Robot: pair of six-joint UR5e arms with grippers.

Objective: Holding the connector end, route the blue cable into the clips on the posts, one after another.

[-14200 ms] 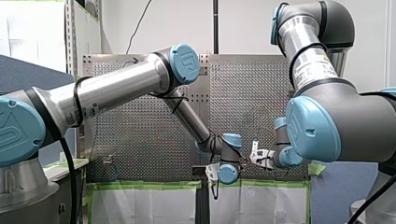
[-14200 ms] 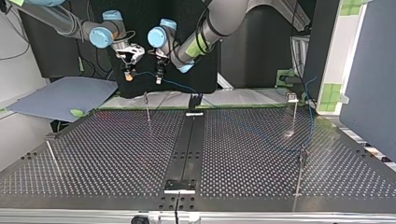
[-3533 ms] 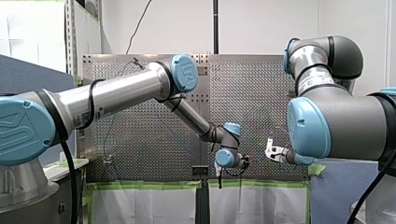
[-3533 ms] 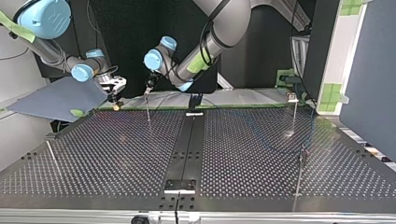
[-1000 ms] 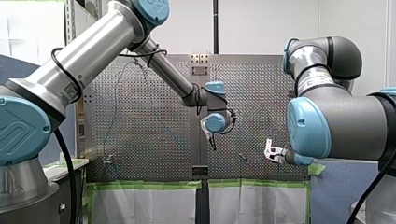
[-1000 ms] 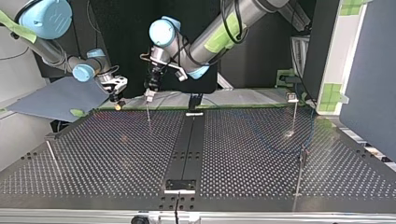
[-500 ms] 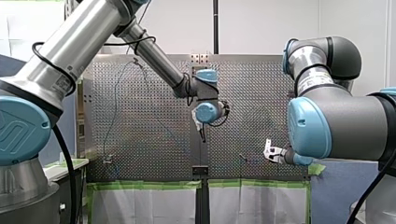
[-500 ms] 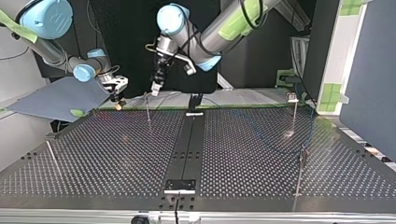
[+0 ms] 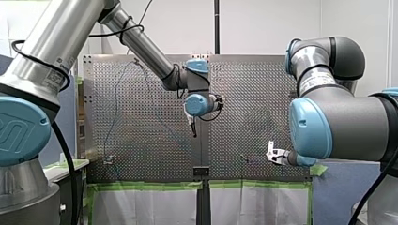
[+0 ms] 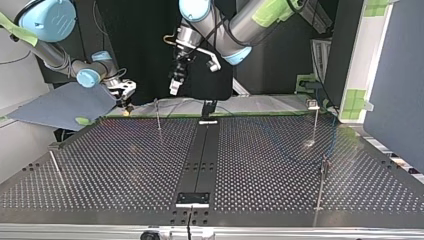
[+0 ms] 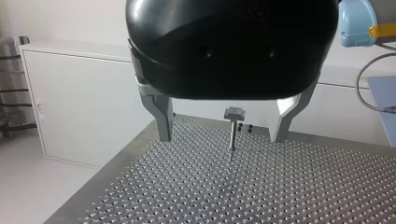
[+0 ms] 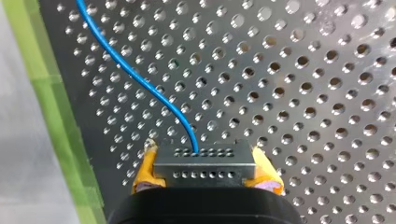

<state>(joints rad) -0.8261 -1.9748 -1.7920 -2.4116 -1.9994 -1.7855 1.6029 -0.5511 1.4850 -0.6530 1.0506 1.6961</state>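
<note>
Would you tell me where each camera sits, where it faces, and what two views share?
Front view: behind my left arm and my right arm, facing the table.
Top view: across the table, facing them.
Left wrist view: faces a clip post; my left gripper open.
Right wrist view: faces the table; my right gripper clamps the connector of the blue cable.
Shared: front and top show both arms.

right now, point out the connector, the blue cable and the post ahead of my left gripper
connector (image 12: 204, 164): right wrist view, middle of its grey face
blue cable (image 12: 140, 78): right wrist view, mid-run ahead of the connector
post (image 11: 232, 134): left wrist view, its shaft below the head
</note>
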